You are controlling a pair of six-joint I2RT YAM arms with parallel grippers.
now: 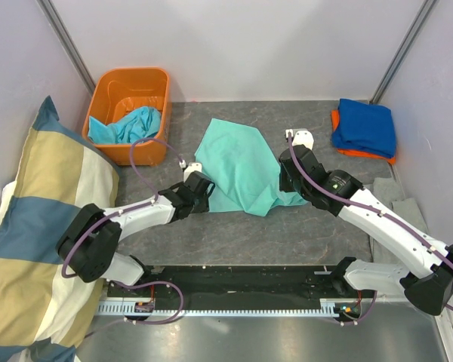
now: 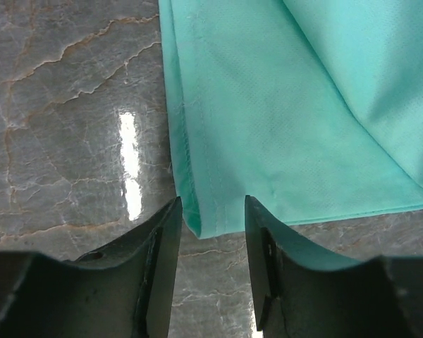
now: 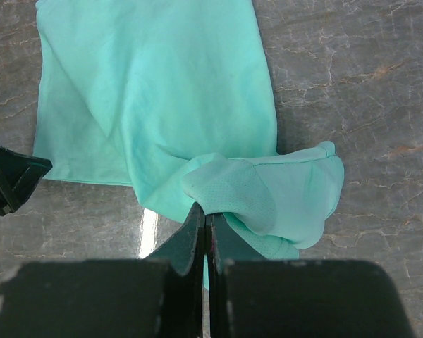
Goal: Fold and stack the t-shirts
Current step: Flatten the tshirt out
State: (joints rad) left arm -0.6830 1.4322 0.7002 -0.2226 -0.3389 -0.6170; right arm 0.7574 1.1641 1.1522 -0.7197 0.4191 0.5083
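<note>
A mint-teal t-shirt lies partly folded in the middle of the table. My left gripper is at its lower left corner. In the left wrist view the jaws stand apart, and the shirt's hemmed corner lies just between the fingertips, not pinched. My right gripper is at the shirt's lower right and is shut on a bunched fold of the mint fabric. A royal blue t-shirt lies folded on an orange one at the back right. A turquoise t-shirt lies crumpled in the bin.
An orange plastic bin stands at the back left. A big blue-and-cream striped pillow fills the left side. A grey cloth lies at the right edge under the right arm. Walls close in the table's back and sides.
</note>
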